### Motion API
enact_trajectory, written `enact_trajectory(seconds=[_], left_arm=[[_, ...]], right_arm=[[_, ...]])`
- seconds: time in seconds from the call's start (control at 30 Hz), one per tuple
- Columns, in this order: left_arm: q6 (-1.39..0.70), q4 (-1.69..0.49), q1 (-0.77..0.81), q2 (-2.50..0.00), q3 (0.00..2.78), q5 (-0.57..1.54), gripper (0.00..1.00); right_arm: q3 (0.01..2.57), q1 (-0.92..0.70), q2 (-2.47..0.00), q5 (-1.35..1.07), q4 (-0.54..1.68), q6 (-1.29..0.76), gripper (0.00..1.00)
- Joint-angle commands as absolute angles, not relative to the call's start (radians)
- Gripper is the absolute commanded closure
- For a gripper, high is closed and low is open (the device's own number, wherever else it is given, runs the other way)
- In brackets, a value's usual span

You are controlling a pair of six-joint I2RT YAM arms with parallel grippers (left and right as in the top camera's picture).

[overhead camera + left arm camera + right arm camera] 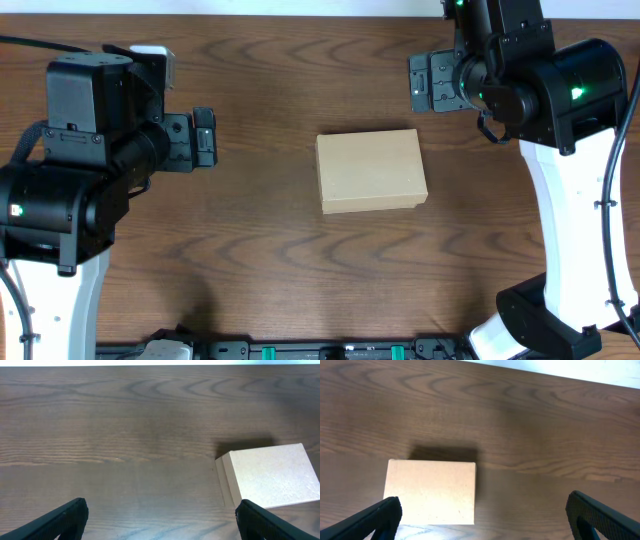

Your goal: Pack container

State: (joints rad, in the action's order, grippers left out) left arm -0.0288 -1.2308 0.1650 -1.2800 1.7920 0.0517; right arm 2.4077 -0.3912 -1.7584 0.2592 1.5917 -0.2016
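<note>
The container (371,170) is a small tan cardboard box, lid closed, lying flat in the middle of the dark wooden table. My left gripper (204,137) hovers well to its left, jaws wide open and empty. In the left wrist view the container (270,475) lies ahead on the right, beyond the left gripper (161,522). My right gripper (420,82) hangs up and to the right of the box, open and empty. From the right wrist camera the container (431,491) sits ahead on the left, behind the left fingertip of the right gripper (482,520).
The wooden table (260,260) is bare around the box. Its far edge meets a white wall (570,370). The arm bases stand at the near left (50,300) and near right (570,290). A black rail (320,350) runs along the front edge.
</note>
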Motion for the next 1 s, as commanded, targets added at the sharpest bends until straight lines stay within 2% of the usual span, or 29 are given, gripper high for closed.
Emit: enact_trajectory(seconds=[0.0,0.27,0.53,0.77,0.97], left_arm=[[-0.029,-1.234,0.164,-1.274,1.798,0.041,0.05],[-0.029,-1.234,0.164,-1.274,1.798,0.041,0.05],[-0.029,-1.234,0.164,-1.274,1.798,0.041,0.05],[-0.029,-1.234,0.164,-1.274,1.798,0.041,0.05],[-0.029,-1.234,0.164,-1.274,1.798,0.041,0.05]], right_arm=[[2.416,-0.398,-1.754,0.274,1.59,-0.208,0.01],[2.416,-0.398,-1.728,0.33,1.648,-0.204,0.01],[2.386,-0.362,-1.56,0.343,1.671,-0.204,0.01],[2.143,-0.214,-1.38,0.305,1.65,-0.205,0.01],[1.82,-0.136,-1.182,0.286,1.35,-0.193,0.01]])
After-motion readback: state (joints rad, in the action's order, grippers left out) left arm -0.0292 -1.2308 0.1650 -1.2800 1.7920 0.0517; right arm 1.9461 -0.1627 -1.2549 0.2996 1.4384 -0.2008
